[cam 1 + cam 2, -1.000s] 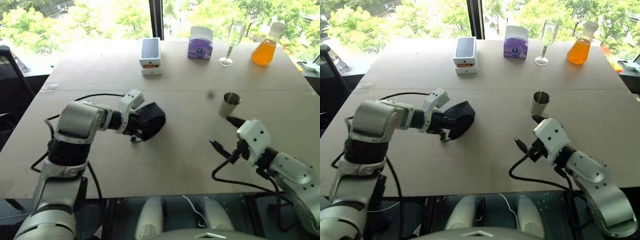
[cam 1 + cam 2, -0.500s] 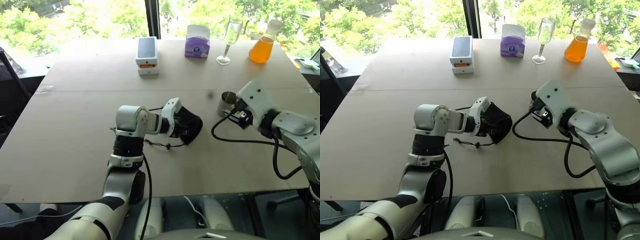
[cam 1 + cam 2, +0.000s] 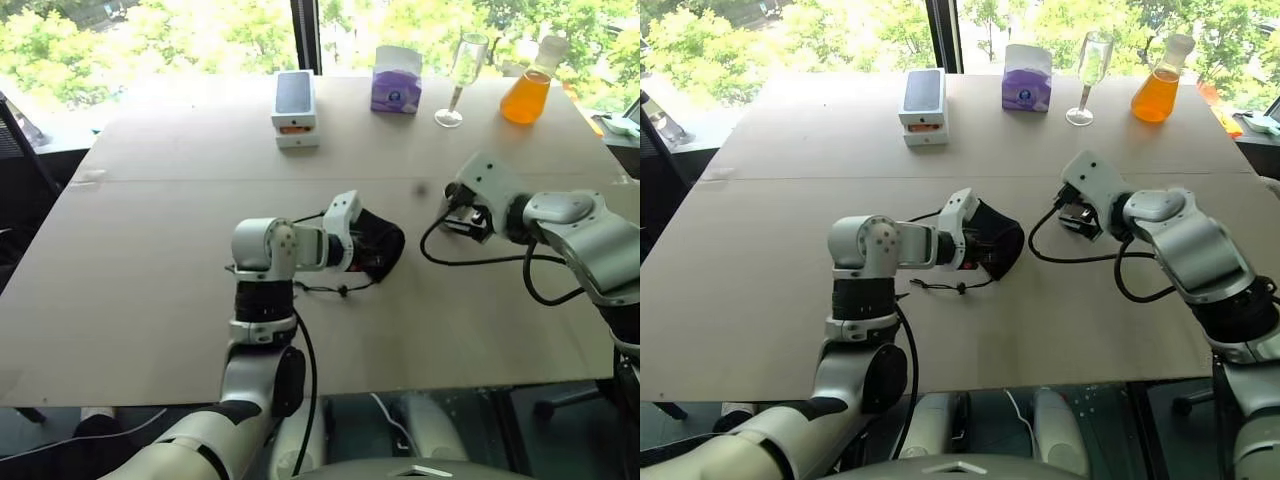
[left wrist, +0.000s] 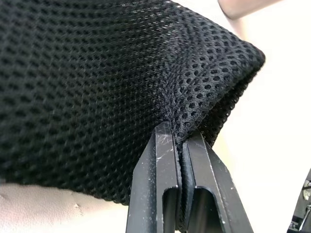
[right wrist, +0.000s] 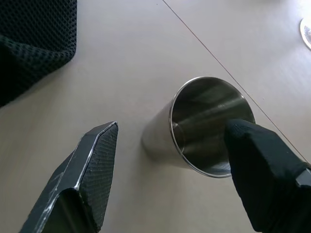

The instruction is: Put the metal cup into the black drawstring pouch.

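Note:
The metal cup (image 5: 209, 126) stands upright on the table with its mouth up. My right gripper (image 5: 170, 128) is open around it. One finger (image 5: 262, 170) overlaps the cup's rim, and the other finger (image 5: 92, 165) stands a little apart from its side. In the head views my right gripper (image 3: 455, 212) is right of the table's middle, and the hand covers the cup. The black drawstring pouch (image 3: 378, 243) of mesh fabric lies left of it, with its cord (image 3: 330, 290) trailing on the table. My left gripper (image 4: 180, 136) is shut on a fold of the pouch.
Along the far edge of the table (image 3: 150, 300) stand a white phone box (image 3: 295, 110), a purple tissue box (image 3: 397, 80), a tall stemmed glass (image 3: 460, 75) and an orange-filled flask (image 3: 527, 90). A black cable loops from my right wrist onto the table.
My left gripper carried the pouch right toward the table's middle, then held still. My right gripper moved from just in front of the cup up to it and now straddles it.

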Motion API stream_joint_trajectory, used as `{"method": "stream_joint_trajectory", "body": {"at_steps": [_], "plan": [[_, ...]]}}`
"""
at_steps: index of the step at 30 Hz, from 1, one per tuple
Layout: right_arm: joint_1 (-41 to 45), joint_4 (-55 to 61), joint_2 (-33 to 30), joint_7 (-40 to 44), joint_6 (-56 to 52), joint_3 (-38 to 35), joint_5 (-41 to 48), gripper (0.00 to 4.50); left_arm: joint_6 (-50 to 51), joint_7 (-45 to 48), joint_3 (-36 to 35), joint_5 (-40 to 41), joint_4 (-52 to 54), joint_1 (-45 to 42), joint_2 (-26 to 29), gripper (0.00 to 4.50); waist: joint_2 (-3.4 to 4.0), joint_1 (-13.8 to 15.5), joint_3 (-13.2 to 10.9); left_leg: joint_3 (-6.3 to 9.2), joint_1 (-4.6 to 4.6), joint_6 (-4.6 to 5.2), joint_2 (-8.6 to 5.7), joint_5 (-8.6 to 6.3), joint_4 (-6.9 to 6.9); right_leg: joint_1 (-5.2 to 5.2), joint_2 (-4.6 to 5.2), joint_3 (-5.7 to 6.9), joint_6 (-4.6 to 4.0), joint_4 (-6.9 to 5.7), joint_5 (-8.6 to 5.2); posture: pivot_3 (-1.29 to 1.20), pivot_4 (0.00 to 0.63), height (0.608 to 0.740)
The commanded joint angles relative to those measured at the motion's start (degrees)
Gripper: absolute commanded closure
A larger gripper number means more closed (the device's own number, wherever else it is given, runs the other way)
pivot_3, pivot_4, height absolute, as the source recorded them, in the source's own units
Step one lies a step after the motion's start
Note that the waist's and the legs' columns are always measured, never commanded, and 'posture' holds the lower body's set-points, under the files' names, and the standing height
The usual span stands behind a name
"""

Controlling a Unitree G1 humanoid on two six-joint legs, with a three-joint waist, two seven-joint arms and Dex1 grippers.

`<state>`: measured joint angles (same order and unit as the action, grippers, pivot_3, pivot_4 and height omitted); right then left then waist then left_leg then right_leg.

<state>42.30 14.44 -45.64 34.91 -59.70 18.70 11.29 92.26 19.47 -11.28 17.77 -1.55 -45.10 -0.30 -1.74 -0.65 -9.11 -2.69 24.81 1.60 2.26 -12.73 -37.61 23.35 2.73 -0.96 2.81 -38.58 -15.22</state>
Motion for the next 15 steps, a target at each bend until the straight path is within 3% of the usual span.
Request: {"method": "stream_joint_trajectory", "body": {"at_steps": [1,3,4,5,10,15], "plan": [[3.22,-3.96,-0.6,3.77,2.83,2.07,-2.05,1.0,0.24,-1.06,-0.3,1.89,3.03,-0.22,-0.04,4.5,0.0,-0.02,0.0,-0.03,-0.01,0.0,-0.01,0.0,0.0,0.0,0.01,-0.02,0.0,0.0,0.0,0.0,0.15,0.74],[4.93,-7.76,-0.02,6.26,4.44,3.68,-2.81,1.52,0.24,-1.37,0.03,2.1,3.21,-0.2,0.2,4.5,0.0,-0.03,0.0,-0.04,-0.02,0.0,-0.02,0.0,-0.01,0.0,0.01,-0.04,0.0,-0.01,0.0,0.0,0.15,0.74],[5.71,-9.77,0.27,7.28,5.53,4.48,-3.46,2.06,0.24,-1.49,0.05,2.16,3.14,-0.37,0.26,4.5,0.0,-0.02,0.0,-0.04,-0.02,-0.01,-0.02,0.0,-0.01,0.0,0.01,-0.04,0.0,-0.02,0.0,0.0,0.15,0.74],[6.33,-11.48,0.52,8.09,6.68,5.2,-4.18,2.22,0.24,-1.6,0.0,2.21,3.08,-0.54,0.3,4.5,0.0,-0.02,0.0,-0.04,-0.02,-0.01,-0.02,0.0,-0.01,0.0,0.01,-0.04,0.0,-0.02,0.0,0.0,0.15,0.74],[7.26,-15.23,0.99,9.89,10.17,4.61,-6.6,4.46,0.24,-2.23,-0.61,2.66,2.76,-1.23,0.15,4.5,0.02,0.06,-0.02,-0.02,0.0,-0.05,-0.02,0.03,0.0,0.0,0.02,-0.01,0.0,-0.01,0.0,0.0,0.15,0.74],[0.53,-4.36,1.26,8.5,6.81,-6.31,-1.44,4.46,0.24,-2.67,-1.74,2.99,2.02,-1.9,0.09,4.5,0.03,0.3,-0.02,0.02,0.03,-0.16,-0.01,0.09,0.01,0.01,0.04,0.03,0.0,0.0,0.0,0.0,0.15,0.74]]}}
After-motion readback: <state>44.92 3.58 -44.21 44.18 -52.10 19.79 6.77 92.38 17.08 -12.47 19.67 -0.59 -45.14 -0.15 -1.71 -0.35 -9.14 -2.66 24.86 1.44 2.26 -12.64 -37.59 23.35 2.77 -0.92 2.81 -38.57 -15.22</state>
